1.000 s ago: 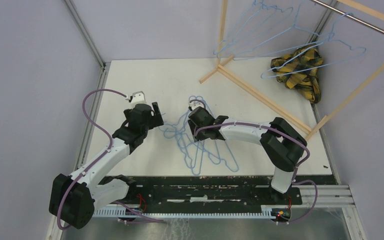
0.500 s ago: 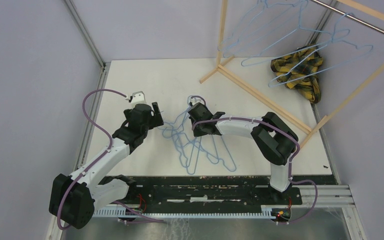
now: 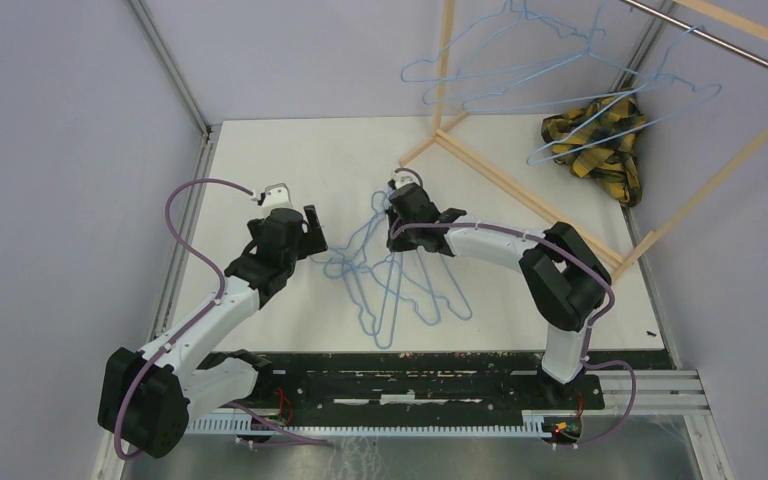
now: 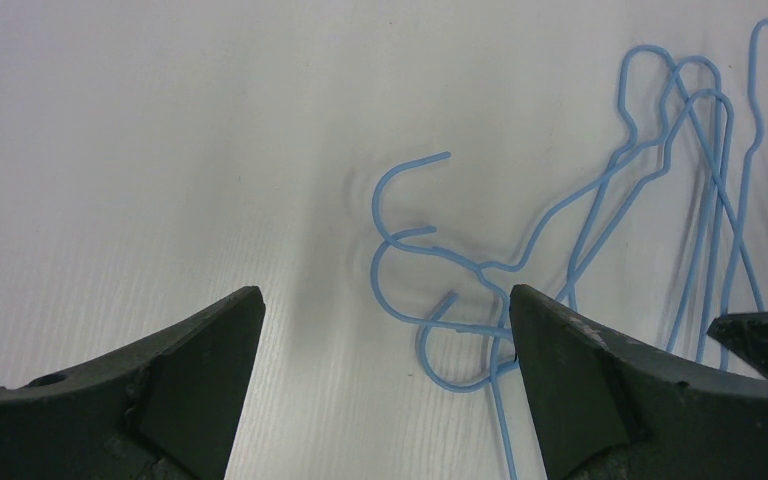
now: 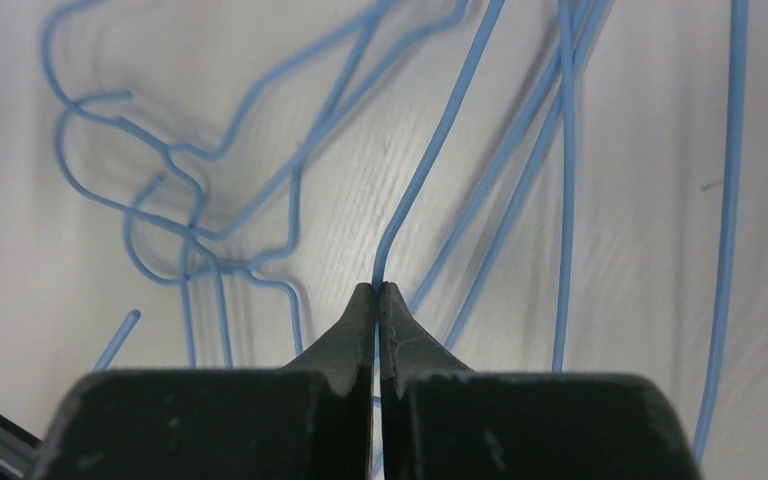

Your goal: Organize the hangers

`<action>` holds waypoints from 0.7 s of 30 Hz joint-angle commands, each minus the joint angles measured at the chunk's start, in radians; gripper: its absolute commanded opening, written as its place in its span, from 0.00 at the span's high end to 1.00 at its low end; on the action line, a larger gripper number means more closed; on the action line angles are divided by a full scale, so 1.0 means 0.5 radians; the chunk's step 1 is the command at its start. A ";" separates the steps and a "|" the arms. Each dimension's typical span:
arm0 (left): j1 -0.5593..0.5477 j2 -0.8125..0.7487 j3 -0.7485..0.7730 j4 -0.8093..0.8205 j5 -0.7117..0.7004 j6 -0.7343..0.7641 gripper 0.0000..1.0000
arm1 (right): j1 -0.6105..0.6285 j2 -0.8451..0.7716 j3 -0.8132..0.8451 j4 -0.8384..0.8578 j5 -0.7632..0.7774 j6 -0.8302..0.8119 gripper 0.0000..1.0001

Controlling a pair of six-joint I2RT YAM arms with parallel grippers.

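1. White desk underneath everything; wooden rack with a metal rail at the far right.
2. Two arms reaching in from the near edge: left arm at the left of the heap, right arm bent across to its far side.
3. One yellow-and-black plaid cloth bunched at the far right, below the rail.
4. Hanging hangers up on the rack: about three, hard to count exactly where the wires overlap.
5. Loose hangers in one tangled heap mid-desk, between the arms. Three hooks counted in the left wrist view, so at least three here.
6. Likely handling: very light, thin, springy and slick, with hooks and shoulders snagging on neighbours. Probably best taken at the neck under the hook or on a straight run. Risk of dragging the whole heap when lifting one.
7. Left jaws: spread wide, holding nothing, hovering just over the hooks at the heap's left end.
8. Right jaws: closed tight, tips pinching a single wire of one hanger at the heap's far end.
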 commanded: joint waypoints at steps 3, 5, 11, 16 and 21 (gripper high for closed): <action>0.005 -0.026 -0.002 0.083 -0.021 -0.082 0.01 | -0.106 0.000 0.212 0.315 -0.198 0.121 0.99; 0.005 -0.020 -0.003 0.085 -0.020 -0.082 0.01 | -0.126 0.053 0.248 0.393 -0.239 0.168 0.99; 0.006 0.004 0.001 0.087 -0.013 -0.076 0.01 | -0.171 0.337 0.568 0.385 -0.286 0.260 0.92; 0.007 -0.001 0.002 0.086 -0.018 -0.073 0.01 | -0.180 0.462 0.706 0.225 -0.278 0.188 0.59; 0.007 0.030 -0.005 0.113 -0.002 -0.076 0.01 | -0.178 0.372 0.583 0.118 -0.261 -0.035 0.45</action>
